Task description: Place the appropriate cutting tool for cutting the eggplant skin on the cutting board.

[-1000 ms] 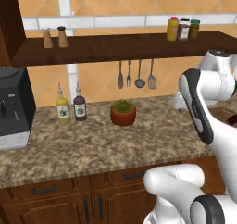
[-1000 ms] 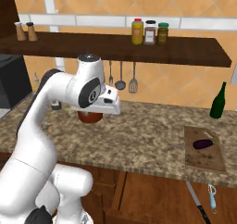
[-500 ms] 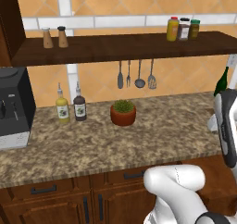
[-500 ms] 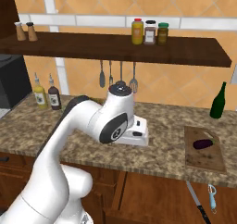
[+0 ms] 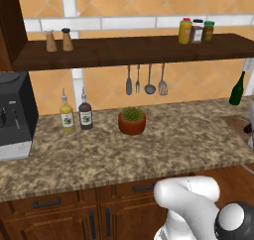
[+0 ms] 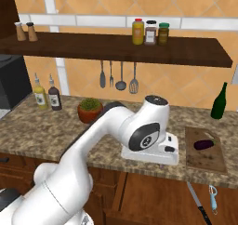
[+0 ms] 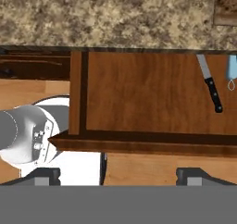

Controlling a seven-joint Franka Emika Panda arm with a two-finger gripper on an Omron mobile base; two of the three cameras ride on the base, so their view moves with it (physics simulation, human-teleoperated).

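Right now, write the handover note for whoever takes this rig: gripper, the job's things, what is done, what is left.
Gripper: open, empty, looking down at the open drawer below the counter edge.
Eggplant: lies on the cutting board at the counter's right end.
Cutting tool: the pale blue peeler lies in the open drawer below the board, beside a knife.
Done: nothing picked up.
Left: reach the peeler, grasp it, set it on the board.

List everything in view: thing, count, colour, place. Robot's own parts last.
eggplant: 1, dark purple, on cutting board
cutting board: 1, brown, counter right
cutting tool: 1, pale blue, below the counter edge
knife: 1, dark handle, beside cutting tool
plant pot: 1, terracotta, counter
green bottle: 1, back right
sauce bottles: 2, counter left
utensils: 4, dark, on hooks
jars: 3, shelf
shakers: 2, shelf left
gripper: 1, open, over open drawer
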